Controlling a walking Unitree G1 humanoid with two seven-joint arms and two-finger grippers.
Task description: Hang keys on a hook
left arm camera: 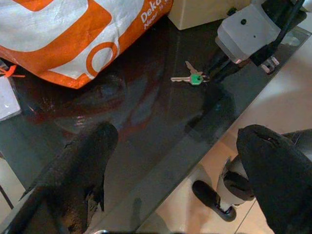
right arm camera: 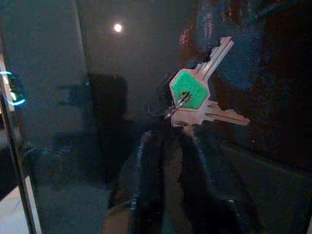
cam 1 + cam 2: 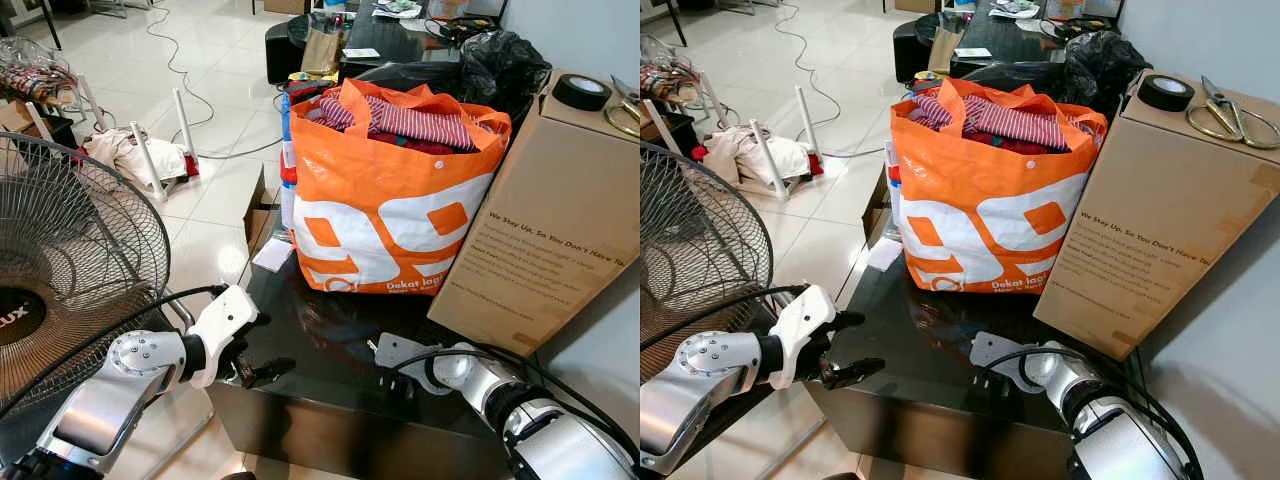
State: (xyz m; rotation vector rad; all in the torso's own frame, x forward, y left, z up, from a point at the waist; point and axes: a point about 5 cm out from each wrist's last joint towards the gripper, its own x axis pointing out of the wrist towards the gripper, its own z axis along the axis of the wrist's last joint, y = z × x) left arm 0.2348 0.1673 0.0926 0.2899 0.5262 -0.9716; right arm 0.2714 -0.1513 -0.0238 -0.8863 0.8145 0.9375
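At the counter's [image 3: 330,390] front left corner the left end effector [image 3: 262,372] hovers with its fingers [image 1: 78,180] spread apart. The orange bag [image 3: 385,195] stands behind. Near the front edge lie the keys [image 1: 191,78], and the right end effector [image 2: 168,146] has its fingertips closed at their ring

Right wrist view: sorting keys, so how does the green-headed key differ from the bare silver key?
The green-headed key wears a green hexagonal cover; the bare silver key has none. Their blades point different ways, splayed apart. Both are silver metal, lying on the dark glossy table.
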